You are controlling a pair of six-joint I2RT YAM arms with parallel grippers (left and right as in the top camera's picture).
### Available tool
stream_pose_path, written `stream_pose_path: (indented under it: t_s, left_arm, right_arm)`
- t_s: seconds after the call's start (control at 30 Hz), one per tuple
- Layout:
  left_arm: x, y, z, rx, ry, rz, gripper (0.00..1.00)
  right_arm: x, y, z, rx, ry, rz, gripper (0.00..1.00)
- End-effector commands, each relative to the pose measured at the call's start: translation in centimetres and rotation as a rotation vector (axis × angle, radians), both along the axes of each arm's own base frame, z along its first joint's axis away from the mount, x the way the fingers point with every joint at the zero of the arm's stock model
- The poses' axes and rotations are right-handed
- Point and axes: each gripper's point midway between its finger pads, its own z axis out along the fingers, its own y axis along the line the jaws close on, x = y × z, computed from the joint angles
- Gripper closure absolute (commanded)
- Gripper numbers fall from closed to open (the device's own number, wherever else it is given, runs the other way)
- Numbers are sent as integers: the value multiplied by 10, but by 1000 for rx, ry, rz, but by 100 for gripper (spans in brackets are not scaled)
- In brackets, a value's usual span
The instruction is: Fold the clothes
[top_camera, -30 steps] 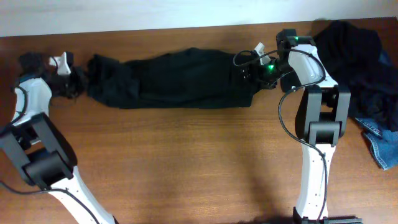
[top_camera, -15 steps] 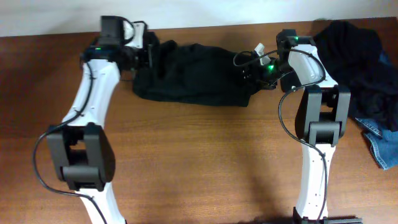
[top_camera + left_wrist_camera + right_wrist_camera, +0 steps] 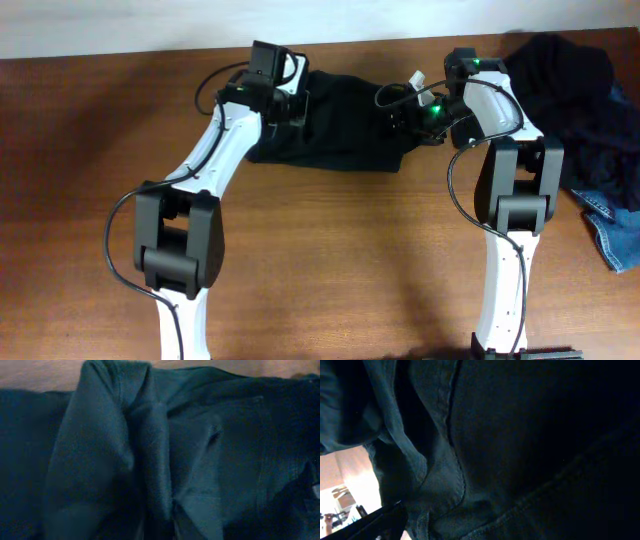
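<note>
The black garment (image 3: pixel 340 120) lies between the two sets of jaws, on the far half of the counter (image 3: pixel 330 270). Its long axis runs from the left jaws to the right jaws, side to side along the far edge. Stitched seams show under both, but I can't tell waist from hem, so I won't say which end leads. Just beneath the left jaws a thick ridge of cloth (image 3: pixel 145 445) stands up where that end looks doubled over. The left jaws themselves are mostly hidden, and whether they're pinching or opening I can't tell. The right jaws stand spread wide over the other end, gripping nothing I can see, and seem to be pinning it.

To my eye the step is laying that doubled end down. To do it well, release low, once the edge sits square on the layer beneath the jaws, then smooth the ridge toward the right jaws. Beyond the right jaws, well apart, sit a heap of dark clothes (image 3: pixel 565 80) and some blue denim (image 3: pixel 612 235).
</note>
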Motion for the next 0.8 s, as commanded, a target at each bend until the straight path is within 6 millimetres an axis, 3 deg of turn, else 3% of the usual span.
stream_pose_path:
  t_s: [0.0, 0.03, 0.07, 0.2, 0.33, 0.5, 0.63, 0.77]
  left_arm:
    - [-7, -33, 0, -11, -17, -65, 29]
    - [-7, -36, 1, -9, -26, -67, 5]
    - [-7, -41, 3, -13, -35, -75, 1]
    - [-7, -46, 12, -32, -41, -90, 1]
    - [-1, -35, 69, -27, -88, -91, 1]
    - [8, -16, 111, -38, -123, -55, 1]
    - [11, 2, 114, -31, -109, -24, 1]
    - [22, 46, 79, 64, -51, 84, 5]
  right_arm:
    - [-11, -5, -22, -78, 49, 20, 3]
    - [-11, -5, -22, -78, 49, 20, 3]
    - [-11, -5, -22, -78, 50, 20, 3]
    - [-11, -5, -22, -78, 50, 20, 3]
    - [-11, -5, -22, -78, 50, 20, 3]
    - [-11, -5, -22, -78, 50, 20, 3]
    - [-11, -5, -22, -78, 50, 20, 3]
    - [-12, -5, -22, -77, 55, 20, 3]
